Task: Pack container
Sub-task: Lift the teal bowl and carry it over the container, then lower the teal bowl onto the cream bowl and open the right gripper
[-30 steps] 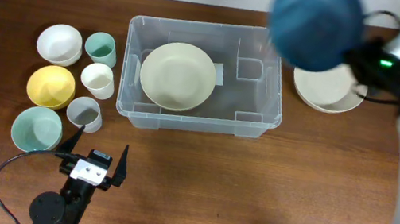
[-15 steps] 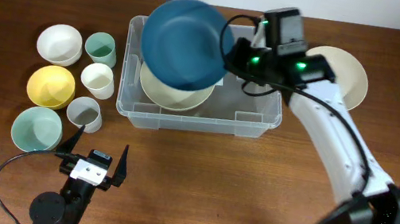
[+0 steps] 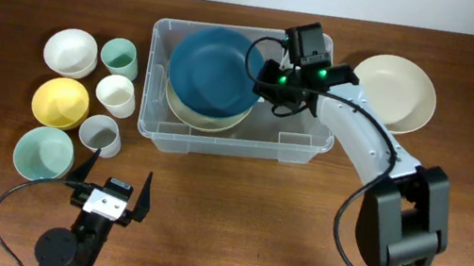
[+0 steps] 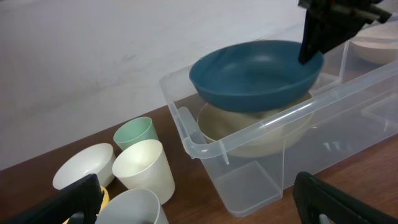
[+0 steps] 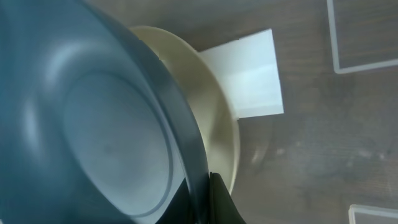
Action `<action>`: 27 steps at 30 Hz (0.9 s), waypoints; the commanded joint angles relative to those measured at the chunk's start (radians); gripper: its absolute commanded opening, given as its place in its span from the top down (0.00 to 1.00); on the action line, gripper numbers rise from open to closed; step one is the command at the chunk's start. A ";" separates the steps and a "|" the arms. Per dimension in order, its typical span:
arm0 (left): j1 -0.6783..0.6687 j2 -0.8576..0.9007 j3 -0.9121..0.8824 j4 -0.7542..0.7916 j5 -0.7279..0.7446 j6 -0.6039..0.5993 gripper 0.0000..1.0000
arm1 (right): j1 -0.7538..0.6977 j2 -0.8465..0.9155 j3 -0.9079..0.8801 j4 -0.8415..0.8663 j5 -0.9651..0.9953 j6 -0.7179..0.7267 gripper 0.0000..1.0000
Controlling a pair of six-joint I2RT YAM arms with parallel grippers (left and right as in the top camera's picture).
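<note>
Container (image 3: 217, 141) now has blue bowl (image 3: 212, 70) lowered over the cream plate (image 3: 185, 113).

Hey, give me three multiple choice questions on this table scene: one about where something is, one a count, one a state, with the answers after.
1. Where is the blue bowl?
A) on the bare table at the front
B) in the container, over a cream plate
C) outside, right of the container

2. How many cups stand left of the container?
A) one
B) five
C) three

3. How are the right fingers?
A) shut on the blue bowl's rim
B) wide open and empty
C) shut on a cup

Answers:
1 B: the overhead view shows it within the walls, above the plate.
2 C: one mint, one cream, one grey.
3 A: the right wrist view shows the rim pinched.
</note>
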 commanded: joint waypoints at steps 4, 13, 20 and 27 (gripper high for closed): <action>0.007 -0.003 -0.007 0.000 0.015 -0.010 0.00 | 0.006 0.005 0.018 0.010 0.001 0.003 0.96; 0.007 -0.003 -0.007 0.000 0.015 -0.010 0.00 | 0.022 0.008 0.016 0.001 0.002 0.002 0.96; 0.007 -0.003 -0.007 0.000 0.015 -0.010 0.00 | 0.039 0.009 0.016 0.002 0.035 0.000 0.96; 0.007 -0.003 -0.007 0.000 0.015 -0.010 0.00 | 0.038 0.011 0.016 0.001 0.054 0.000 0.96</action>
